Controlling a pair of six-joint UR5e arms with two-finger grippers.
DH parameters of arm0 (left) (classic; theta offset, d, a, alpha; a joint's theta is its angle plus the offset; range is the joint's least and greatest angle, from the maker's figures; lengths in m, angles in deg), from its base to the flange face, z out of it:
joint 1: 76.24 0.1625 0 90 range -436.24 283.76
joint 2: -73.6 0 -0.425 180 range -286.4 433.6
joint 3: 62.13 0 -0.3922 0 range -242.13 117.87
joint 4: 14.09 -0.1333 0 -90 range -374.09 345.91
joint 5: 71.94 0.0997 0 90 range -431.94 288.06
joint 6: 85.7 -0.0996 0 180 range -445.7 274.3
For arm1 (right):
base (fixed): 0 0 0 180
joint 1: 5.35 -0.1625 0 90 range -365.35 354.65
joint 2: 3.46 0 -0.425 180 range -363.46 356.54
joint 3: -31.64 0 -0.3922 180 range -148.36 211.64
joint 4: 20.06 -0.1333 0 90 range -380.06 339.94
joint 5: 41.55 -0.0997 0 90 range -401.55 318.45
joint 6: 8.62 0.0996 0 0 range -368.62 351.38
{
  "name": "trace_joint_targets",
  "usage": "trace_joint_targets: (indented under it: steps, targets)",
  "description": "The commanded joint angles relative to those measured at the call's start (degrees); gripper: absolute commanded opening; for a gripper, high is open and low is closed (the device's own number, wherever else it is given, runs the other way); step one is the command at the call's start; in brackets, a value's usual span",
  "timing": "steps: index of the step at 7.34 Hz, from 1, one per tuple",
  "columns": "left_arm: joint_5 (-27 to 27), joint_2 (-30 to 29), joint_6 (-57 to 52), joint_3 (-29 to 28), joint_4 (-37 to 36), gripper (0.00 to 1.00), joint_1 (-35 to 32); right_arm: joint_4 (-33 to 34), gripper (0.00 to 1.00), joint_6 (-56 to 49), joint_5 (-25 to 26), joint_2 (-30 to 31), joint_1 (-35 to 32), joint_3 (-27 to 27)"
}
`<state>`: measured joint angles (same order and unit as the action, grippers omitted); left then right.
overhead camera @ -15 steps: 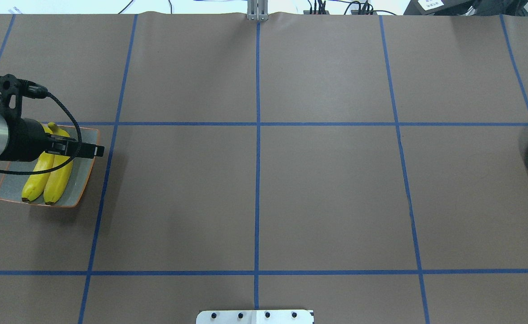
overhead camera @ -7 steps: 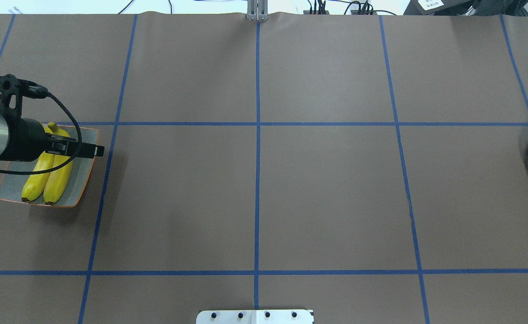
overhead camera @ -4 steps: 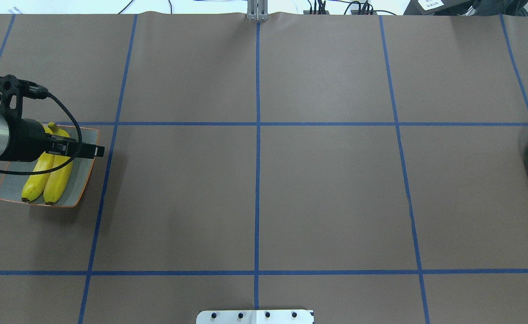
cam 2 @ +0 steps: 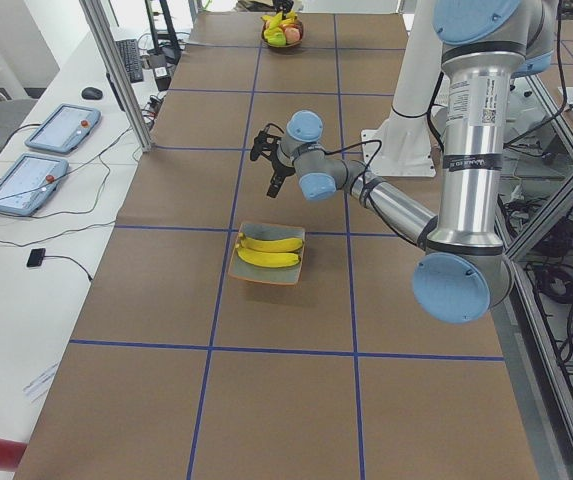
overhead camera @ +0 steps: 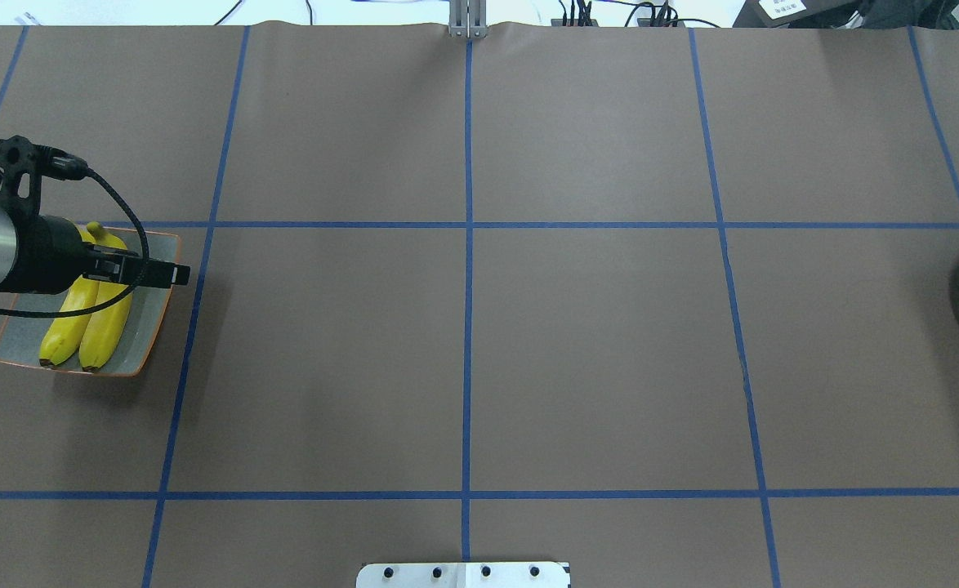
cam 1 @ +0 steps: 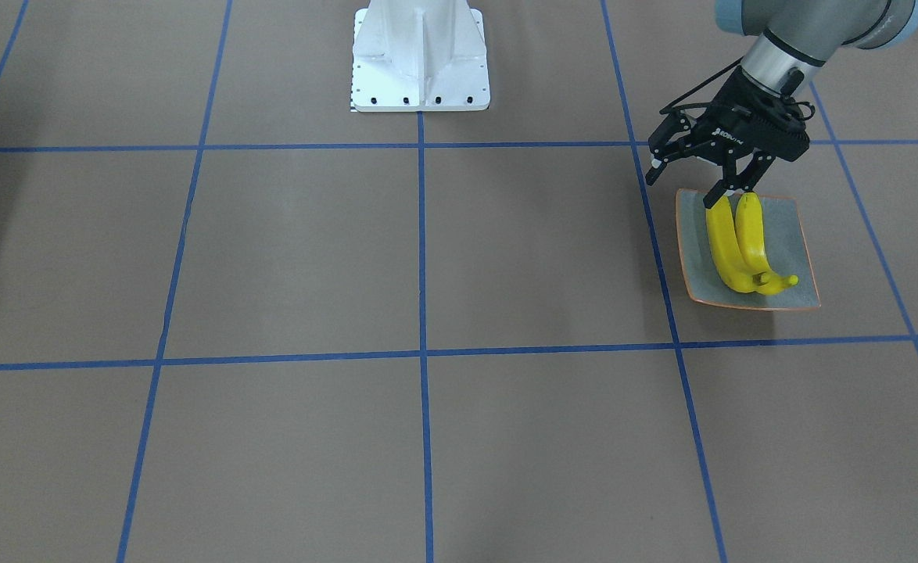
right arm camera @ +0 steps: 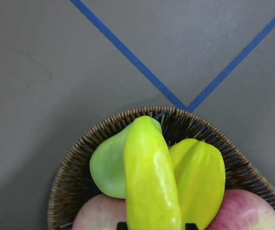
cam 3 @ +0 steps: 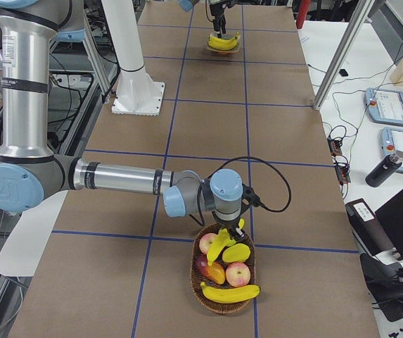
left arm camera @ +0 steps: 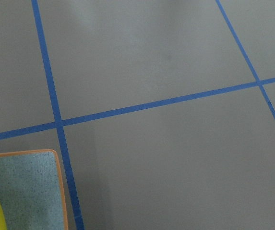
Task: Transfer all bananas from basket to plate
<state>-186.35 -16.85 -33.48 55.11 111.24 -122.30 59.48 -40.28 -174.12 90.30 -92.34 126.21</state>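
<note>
2 bananas point(cam 1: 736, 250) lie side by side on the plate point(cam 1: 789, 234), and the left pincer point(cam 1: 681, 191) hangs wide open and empty above its edge. At the bench's point(overhead camera: 594, 351) other end, the right pincer point(right arm camera: 156, 224) appears clamped on a 3rd banana point(right arm camera: 149, 177) in the basket point(right arm camera: 75, 158). A 4th banana point(cam 3: 229, 292) lies there untouched, so the job looks about half done.

Brown-covered table point(overhead camera: 594, 351), gridded with blue tape lines point(overhead camera: 468, 327). Seen from the right wrist, a green pear point(right arm camera: 109, 165) lies at nine o'clock of a yellow fruit point(right arm camera: 199, 179), with red apples point(right arm camera: 252, 211) touching both at six o'clock. On the white side desk point(cam 2: 6, 330), two tablets point(cam 2: 61, 128) lie side by side, a mouse point(cam 2: 91, 93) at twelve o'clock of them and a phone point(cam 2: 36, 257) at six. A black bottle point(cam 3: 382, 169) sits just beside the tablets.
</note>
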Motion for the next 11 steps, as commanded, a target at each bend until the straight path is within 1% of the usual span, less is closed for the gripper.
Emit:
trace_joint_targets:
  steps: [1, 2, 4, 5, 7, 9, 10, 11]
  targets:
    - [-0.03, 0.00, 0.16, 0.00, 0.09, 1.00, -0.08, 11.83, 0.00, 0.37, 0.29, -5.32, -1.17, 4.82]
    - [-0.03, 0.00, 0.33, -0.09, 0.17, 1.00, -0.08, 13.52, 0.00, 3.07, 0.29, -8.31, -1.17, 4.56]
    - [-0.03, 0.00, 0.60, -0.18, 0.35, 1.00, -0.08, 13.63, 0.00, 14.38, 0.03, -12.27, 0.49, 4.91]
    - [0.06, 0.00, 0.69, -0.26, 0.44, 1.00, 0.01, 13.37, 0.00, 20.44, -0.67, -14.64, 2.94, 4.91]
    - [0.06, -0.26, 0.69, -0.44, 0.44, 1.00, 0.27, 12.84, 0.00, 36.59, -0.76, -20.35, 9.78, 5.44]
    - [0.06, -2.97, 1.91, -0.70, 0.09, 1.00, 0.18, 11.97, 0.00, 54.68, -0.41, -25.98, 16.90, 7.88]
    - [0.06, -5.25, 4.44, -0.70, -0.17, 1.00, 0.18, 5.43, 0.00, 67.31, -0.15, -26.70, 20.33, 8.34]
    - [0.06, -8.66, 7.42, -1.23, -0.26, 1.00, 0.27, -4.03, 0.00, 81.44, 2.20, -27.66, 24.28, 8.25]
